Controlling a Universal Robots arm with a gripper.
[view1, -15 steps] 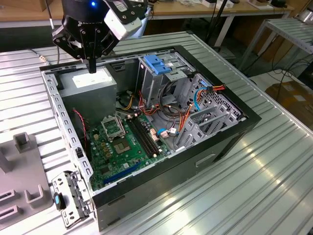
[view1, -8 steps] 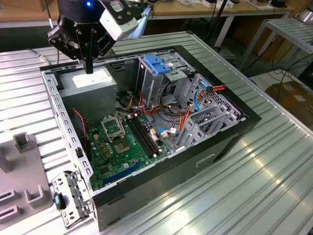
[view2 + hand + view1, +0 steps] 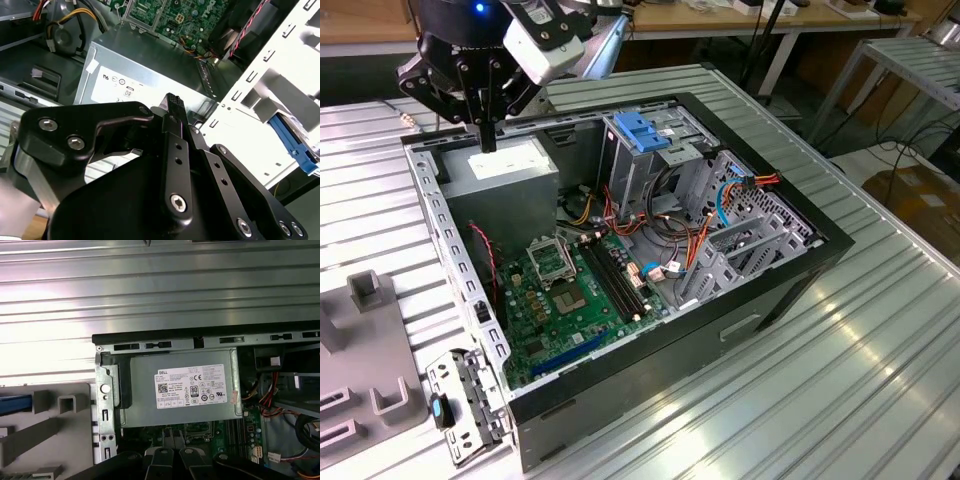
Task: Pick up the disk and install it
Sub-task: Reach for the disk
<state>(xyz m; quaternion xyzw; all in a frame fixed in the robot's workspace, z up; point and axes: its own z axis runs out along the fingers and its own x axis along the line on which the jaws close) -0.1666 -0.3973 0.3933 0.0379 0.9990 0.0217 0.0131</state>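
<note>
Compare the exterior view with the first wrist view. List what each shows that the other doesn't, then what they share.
Exterior view, not first wrist view: the blue plastic top of the drive cage.
First wrist view, not exterior view: a blue piece lying in the grey fixture.
Both: the grey fixture, the power supply with its white sticker, the motherboard, the ribbed table, and the end effector over the power supply.
</note>
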